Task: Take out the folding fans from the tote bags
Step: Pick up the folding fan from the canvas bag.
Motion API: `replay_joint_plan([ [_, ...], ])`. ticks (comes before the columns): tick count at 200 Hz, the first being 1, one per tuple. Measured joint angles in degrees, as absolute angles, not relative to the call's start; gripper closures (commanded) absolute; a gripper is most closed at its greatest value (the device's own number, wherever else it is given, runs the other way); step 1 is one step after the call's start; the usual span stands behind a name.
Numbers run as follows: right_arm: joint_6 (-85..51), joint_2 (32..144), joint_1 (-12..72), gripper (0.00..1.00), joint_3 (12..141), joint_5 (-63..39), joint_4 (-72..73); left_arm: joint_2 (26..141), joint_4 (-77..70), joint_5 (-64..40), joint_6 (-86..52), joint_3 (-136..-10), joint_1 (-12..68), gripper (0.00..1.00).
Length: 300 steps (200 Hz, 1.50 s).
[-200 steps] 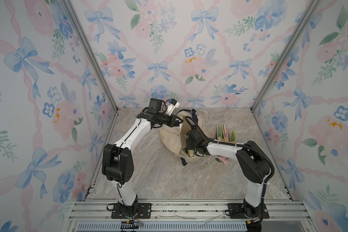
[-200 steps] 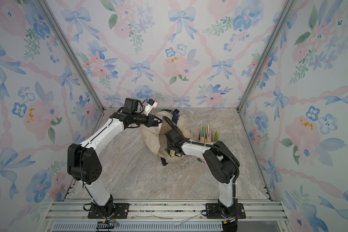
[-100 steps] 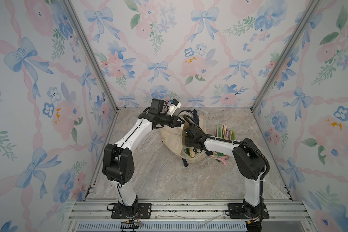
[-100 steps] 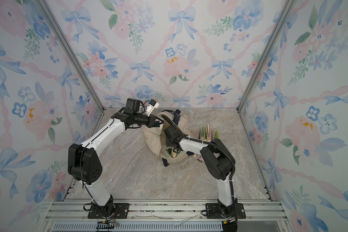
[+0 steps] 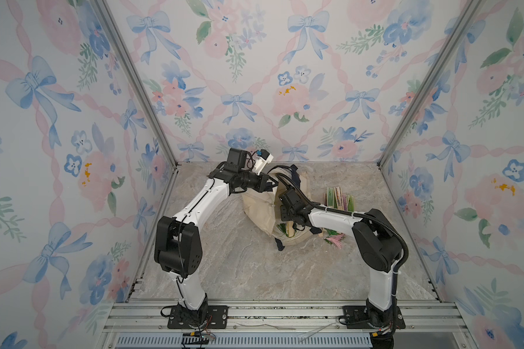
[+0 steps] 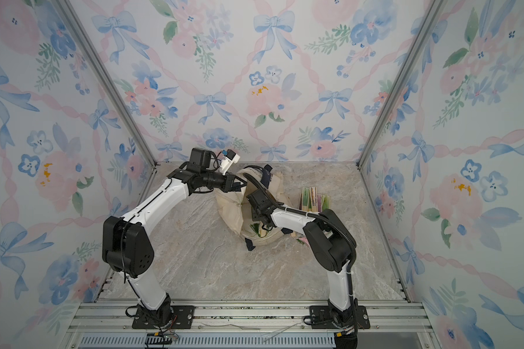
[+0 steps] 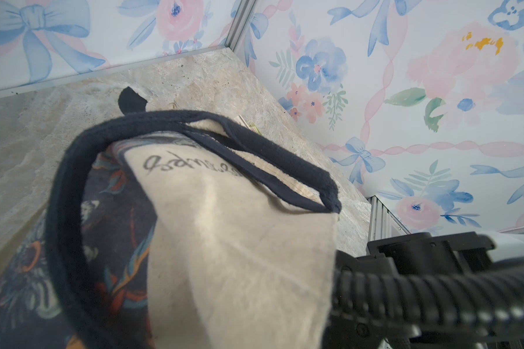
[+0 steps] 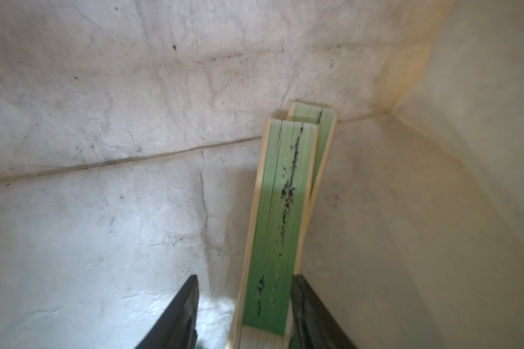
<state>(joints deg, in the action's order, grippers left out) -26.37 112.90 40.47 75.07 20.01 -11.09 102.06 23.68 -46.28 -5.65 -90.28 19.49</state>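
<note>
Folding fan (image 8: 273, 226), inside tote bag (image 8: 103, 90), sits between right pincer's (image 8: 245, 277) parted jaws.

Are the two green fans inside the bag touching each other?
Touching. The right wrist view shows the upper fan lying overlapped on the lower fan.

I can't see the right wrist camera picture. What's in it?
Two closed green folding fans with pale bamboo ribs lie overlapping inside the cream canvas tote bag. The right arm's two black fingers stand apart on either side of the nearer fan.
</note>
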Motion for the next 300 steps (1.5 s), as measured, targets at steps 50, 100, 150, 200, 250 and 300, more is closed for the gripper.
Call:
replay_joint_plan([
  [50,-26.37,112.75,40.47,0.51,74.87,20.21,-11.35,102.06,23.68,-46.28,-5.65,-90.28,19.53,1.00],
  [100,-26.37,112.75,40.47,0.50,74.98,20.16,-12.49,102.06,23.68,-46.28,-5.65,-90.28,19.53,1.00],
  [150,-26.37,112.75,40.42,0.50,74.98,20.14,-12.69,102.06,23.68,-46.28,-5.65,-90.28,19.53,1.00],
  [200,-26.37,113.93,40.42,0.51,75.79,19.44,-12.71,102.06,23.68,-46.26,-5.65,-90.28,19.53,1.00],
  [250,-26.02,114.39,40.16,0.52,76.05,17.96,-12.32,102.06,23.68,-46.26,-5.63,-90.28,19.53,1.00],
  [300,-25.06,114.39,40.16,0.52,75.85,15.25,-10.33,102.06,23.68,-46.24,-5.65,-90.28,19.53,1.00],
])
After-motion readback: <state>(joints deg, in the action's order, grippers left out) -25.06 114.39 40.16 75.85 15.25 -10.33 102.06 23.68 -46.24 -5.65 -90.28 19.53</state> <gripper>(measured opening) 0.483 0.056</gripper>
